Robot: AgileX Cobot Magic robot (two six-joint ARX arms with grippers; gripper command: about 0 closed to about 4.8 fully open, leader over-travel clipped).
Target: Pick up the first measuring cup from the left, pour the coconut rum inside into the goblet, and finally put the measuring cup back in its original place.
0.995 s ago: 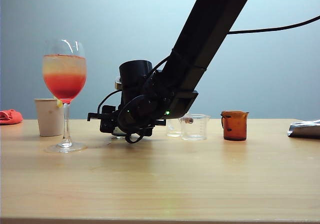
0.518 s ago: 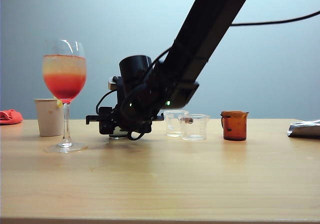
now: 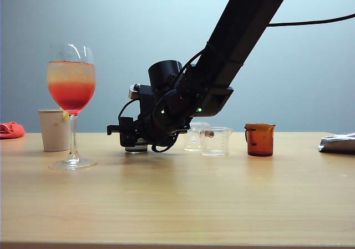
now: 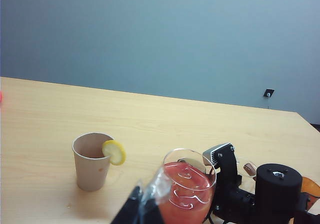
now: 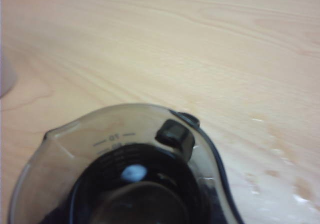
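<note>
Exterior view: my right gripper (image 3: 128, 135) sits low over the tabletop (image 3: 177, 199), just right of the goblet (image 3: 71, 102), which stands upright with its layered red-orange drink. Under the gripper's tip I see the base of the measuring cup (image 3: 136, 147), on or just above the wood; I cannot tell which. Behind my arm stand two clear cups (image 3: 213, 141), and further right the amber cup (image 3: 260, 139). A paper cup (image 3: 55, 130) waits behind the goblet.

Left wrist view: my left gripper (image 4: 142, 209) is a dark shape at the picture's edge with something clear and crinkled at its tip; it is shut. The goblet's rim (image 4: 190, 176) is right beside it, and the paper cup carries a lemon slice (image 4: 115, 152).

Right wrist view: the smoky measuring cup fills the lower left of the frame, its dark handle showing through its wall, and my right gripper is clamped on the cup. The coconut rum isn't visible.
</note>
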